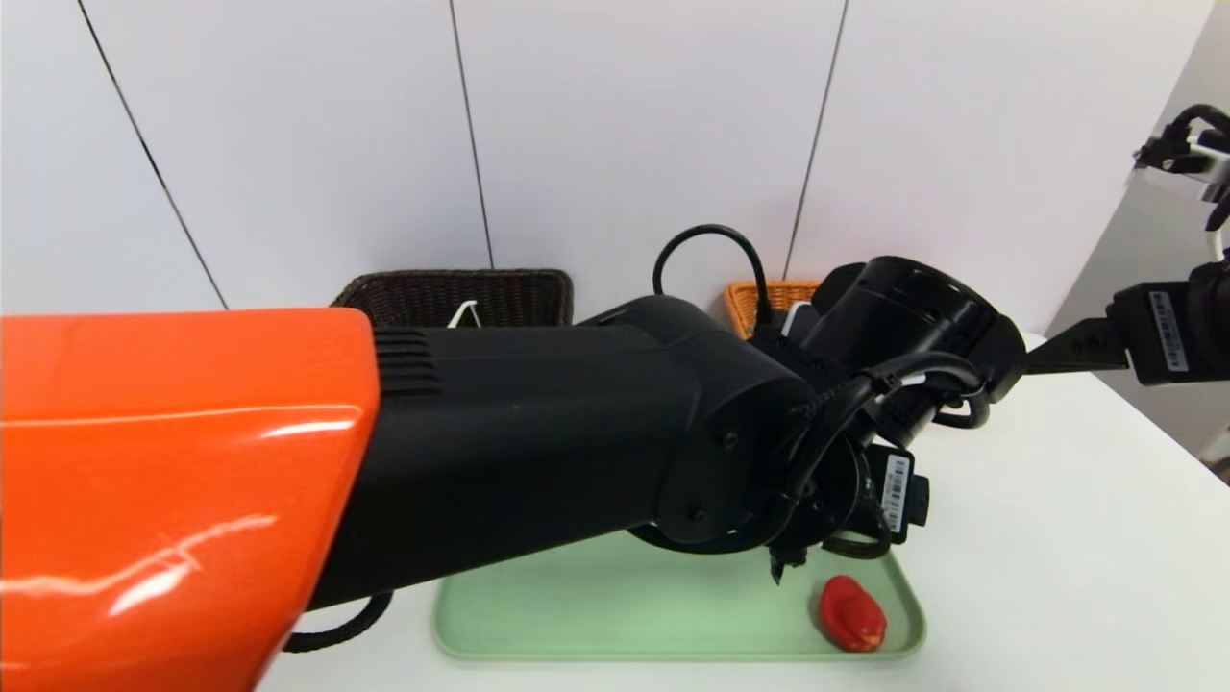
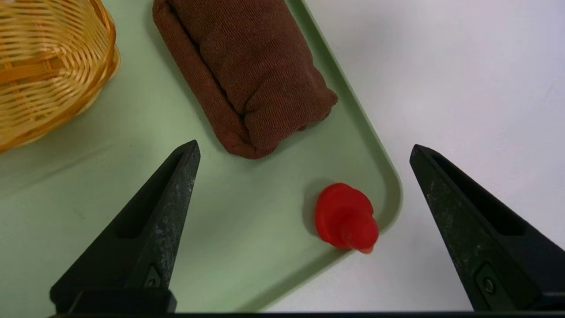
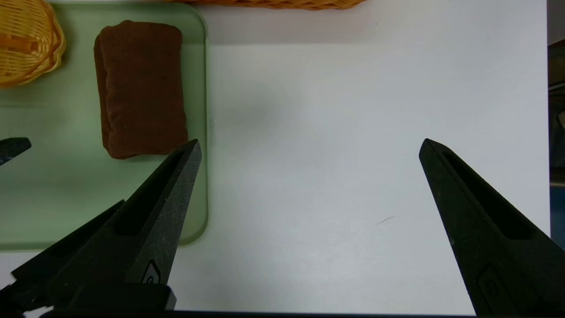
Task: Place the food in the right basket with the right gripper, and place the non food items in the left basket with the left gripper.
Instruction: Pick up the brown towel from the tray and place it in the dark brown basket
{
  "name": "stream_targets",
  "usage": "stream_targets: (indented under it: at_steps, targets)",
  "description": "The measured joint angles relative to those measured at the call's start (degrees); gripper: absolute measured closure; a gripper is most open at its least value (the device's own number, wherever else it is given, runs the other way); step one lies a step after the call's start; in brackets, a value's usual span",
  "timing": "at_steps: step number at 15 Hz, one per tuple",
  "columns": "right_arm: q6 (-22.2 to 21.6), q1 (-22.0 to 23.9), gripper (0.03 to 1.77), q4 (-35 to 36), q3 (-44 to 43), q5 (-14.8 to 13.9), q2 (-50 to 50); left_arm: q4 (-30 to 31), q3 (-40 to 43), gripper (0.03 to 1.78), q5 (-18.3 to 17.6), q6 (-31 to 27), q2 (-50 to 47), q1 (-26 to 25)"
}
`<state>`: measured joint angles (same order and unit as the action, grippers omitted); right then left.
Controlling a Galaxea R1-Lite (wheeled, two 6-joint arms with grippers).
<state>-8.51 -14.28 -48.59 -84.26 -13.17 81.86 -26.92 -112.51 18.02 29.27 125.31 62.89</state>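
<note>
Left arm reaches rightward across the green tray (image 1: pixel 625 601); left tool (image 2: pixel 304 145), released, above the red item (image 2: pixel 346 218) at the tray's near right corner. Right tool (image 3: pixel 309 141), released, over the white tabletop (image 3: pixel 309 198) right of the tray. Folded brown cloth (image 2: pixel 251 75) lies along the tray's right edge. Left arm partly hides both rear baskets, dark (image 1: pixel 519 288) and orange (image 1: pixel 745 306).

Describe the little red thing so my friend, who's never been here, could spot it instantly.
Find the pale green tray on the white table. Look in its near right corner for a small, lumpy object. It is bright, glossy red, unlike the larger, folded brown cloth beyond it.
</note>
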Motion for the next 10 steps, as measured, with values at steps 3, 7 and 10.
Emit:
stream_targets:
  at_steps: [3, 7, 10]
  targets:
    - [0.0, -0.02, 0.1, 0.02, 1.33, 0.02, -1.07, 2.89, 0.0, 0.12, 1.07, -0.91, 2.17, 0.12]
    - [0.02, -0.09, 0.1, 0.0, 2.86, 0.0, -2.07, 4.82, -0.01, 0.12, 1.18, -1.6, 4.49, 0.04]
    - [0.02, -0.2, 0.1, 0.0, 3.75, 0.02, -2.67, 6.17, -0.06, 0.12, 1.18, -2.12, 5.84, -0.29]
